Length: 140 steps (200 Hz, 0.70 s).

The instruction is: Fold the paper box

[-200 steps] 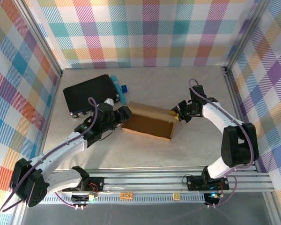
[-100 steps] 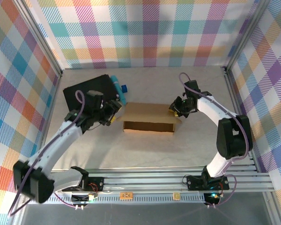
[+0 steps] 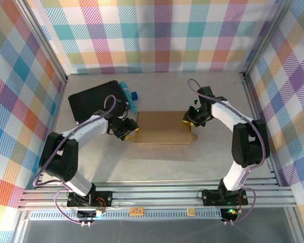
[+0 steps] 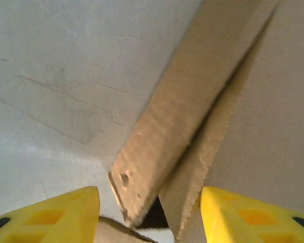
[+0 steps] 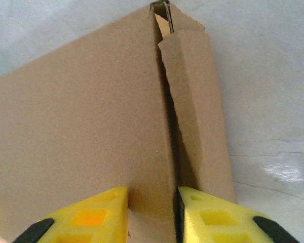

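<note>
Plain brown corrugated-cardboard paper box [image 3: 162, 129] lying flat, long axis left to right, spanning between both arms. At its left end, my left gripper [image 3: 126, 129] stands with jaws apart, astride a flap. At its right end, my right gripper [image 3: 188, 120] has narrow jaws at the seam; I cannot tell whether they pinch.

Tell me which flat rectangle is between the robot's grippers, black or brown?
The brown paper box, in the middle; the black case lies aside at the back left.

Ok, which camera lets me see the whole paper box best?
The top external view: the whole paper box is there, end to end. The left wrist view catches a flap edge close up; the right wrist view, one panel and a side flap.
</note>
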Motion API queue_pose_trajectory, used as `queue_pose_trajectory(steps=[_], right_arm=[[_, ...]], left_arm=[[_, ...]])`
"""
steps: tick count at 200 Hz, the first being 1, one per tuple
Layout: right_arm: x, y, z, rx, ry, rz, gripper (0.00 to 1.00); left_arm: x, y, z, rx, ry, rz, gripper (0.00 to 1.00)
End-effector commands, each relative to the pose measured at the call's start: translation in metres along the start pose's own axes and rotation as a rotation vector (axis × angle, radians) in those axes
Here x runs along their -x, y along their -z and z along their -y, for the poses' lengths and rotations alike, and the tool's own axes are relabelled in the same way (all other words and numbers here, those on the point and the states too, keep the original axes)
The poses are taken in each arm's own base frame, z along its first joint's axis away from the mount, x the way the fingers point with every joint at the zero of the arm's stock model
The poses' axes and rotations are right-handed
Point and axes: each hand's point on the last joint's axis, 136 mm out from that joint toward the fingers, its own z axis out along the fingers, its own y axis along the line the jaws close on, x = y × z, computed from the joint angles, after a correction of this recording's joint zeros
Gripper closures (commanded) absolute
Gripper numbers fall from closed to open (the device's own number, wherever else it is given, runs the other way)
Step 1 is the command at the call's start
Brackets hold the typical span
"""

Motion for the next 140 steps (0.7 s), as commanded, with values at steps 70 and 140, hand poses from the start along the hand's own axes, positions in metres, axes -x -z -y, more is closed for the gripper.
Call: queue_pose_trajectory(steps=[70, 140], right_arm=[[0.01, 0.041, 0.004, -0.034, 0.045, 0.026, 0.48], [0.015, 0.03, 0.017, 0.137, -0.07, -0.02, 0.37]], left_arm=[[0.019, 0.012, 0.014, -0.066, -0.134, 0.033, 0.38], [0.033, -0.015, 0.03, -0.043, -0.33, -0.089, 0.39]])
